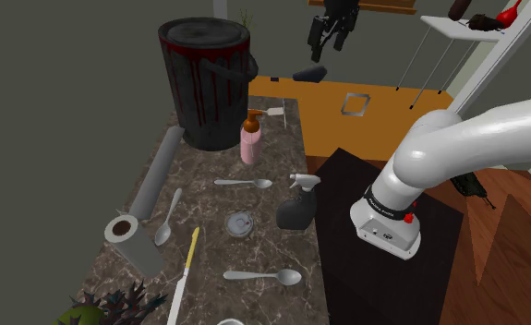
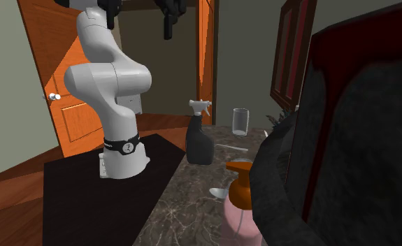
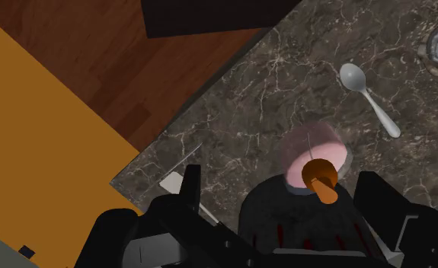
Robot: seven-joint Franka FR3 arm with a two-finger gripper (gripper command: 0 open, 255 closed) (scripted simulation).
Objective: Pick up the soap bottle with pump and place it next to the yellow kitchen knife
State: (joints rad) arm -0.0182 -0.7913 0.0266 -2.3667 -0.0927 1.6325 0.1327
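Gripper high above counter, fingers spread apart, holding nothing. Pink soap bottle with orange pump upright on marble counter, just beside black trash can. Yellow-handled knife well apart from bottle, toward shoulder view's bottom. Dark spray bottle and spoon between them.

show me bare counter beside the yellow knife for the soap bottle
In the shoulder view, bare marble lies between the knife, the can and the upper spoon. Crowded around the spray bottle and where the lower spoon lies close to the knife.
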